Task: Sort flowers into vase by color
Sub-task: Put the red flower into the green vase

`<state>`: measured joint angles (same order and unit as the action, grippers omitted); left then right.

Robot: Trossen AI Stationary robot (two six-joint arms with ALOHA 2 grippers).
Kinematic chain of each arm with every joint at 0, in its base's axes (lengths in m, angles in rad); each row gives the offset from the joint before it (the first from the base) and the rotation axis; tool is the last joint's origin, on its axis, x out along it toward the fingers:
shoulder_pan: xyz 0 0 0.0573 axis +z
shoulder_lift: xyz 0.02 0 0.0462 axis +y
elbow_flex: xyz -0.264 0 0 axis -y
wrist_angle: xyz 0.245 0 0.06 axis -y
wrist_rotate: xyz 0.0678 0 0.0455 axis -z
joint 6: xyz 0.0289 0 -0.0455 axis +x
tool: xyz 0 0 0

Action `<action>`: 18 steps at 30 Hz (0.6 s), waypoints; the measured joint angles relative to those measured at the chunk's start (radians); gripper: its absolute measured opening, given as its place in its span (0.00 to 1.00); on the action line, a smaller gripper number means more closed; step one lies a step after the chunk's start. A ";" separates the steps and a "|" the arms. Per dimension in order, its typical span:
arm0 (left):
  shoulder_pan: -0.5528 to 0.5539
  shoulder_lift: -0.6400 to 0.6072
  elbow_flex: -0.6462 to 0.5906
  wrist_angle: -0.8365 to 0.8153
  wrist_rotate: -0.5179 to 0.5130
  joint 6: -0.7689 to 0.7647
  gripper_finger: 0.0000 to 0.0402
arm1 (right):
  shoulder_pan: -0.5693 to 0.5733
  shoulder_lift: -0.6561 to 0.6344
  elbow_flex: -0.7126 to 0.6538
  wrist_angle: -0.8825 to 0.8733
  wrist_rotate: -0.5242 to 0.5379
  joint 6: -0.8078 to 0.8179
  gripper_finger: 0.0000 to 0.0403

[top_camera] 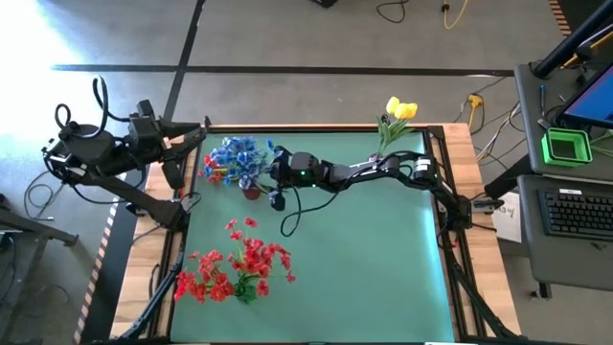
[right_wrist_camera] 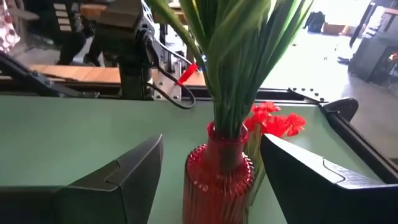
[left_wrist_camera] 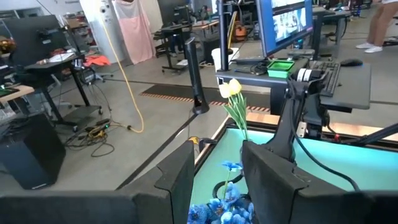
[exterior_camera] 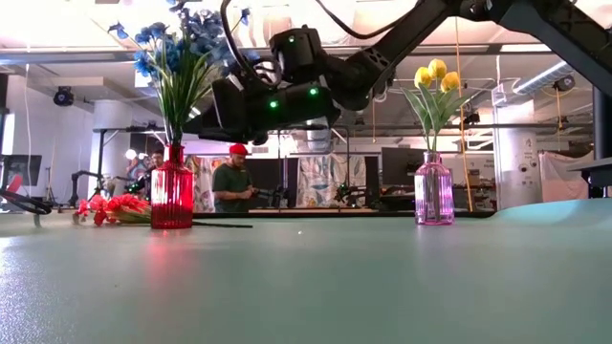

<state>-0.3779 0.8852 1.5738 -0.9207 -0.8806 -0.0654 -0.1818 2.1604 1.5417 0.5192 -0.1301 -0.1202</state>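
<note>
Blue flowers (top_camera: 238, 158) stand in a red glass vase (exterior_camera: 172, 197) at the table's far left. Yellow buds (top_camera: 400, 110) stand in a pink vase (exterior_camera: 433, 191) at the far edge. Red flowers (top_camera: 235, 268) lie flat on the near left of the mat. My right gripper (right_wrist_camera: 211, 140) reaches across from the right. It is open, one finger on each side of the red vase (right_wrist_camera: 217, 180) and its green stems, with a gap on both sides. My left gripper (left_wrist_camera: 217, 149) is open, hovering off the far left corner just left of the blue flowers (left_wrist_camera: 224, 208).
The green mat (top_camera: 364, 259) is bare on its right and near right part. The black table frame (top_camera: 450, 220) runs round it. A loose dark stem lies on the mat beside the red vase (exterior_camera: 222, 225). People and desks show in the room beyond the table.
</note>
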 joint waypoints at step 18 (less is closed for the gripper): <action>0.000 0.033 0.000 -0.003 -0.001 -0.014 0.31 | -0.009 -0.081 -0.013 -0.260 0.025 -0.019 0.65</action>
<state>-0.3779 0.9180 1.5738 -0.9237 -0.8818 -0.0799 -0.1905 2.0795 1.5288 0.2588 -0.1051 -0.1394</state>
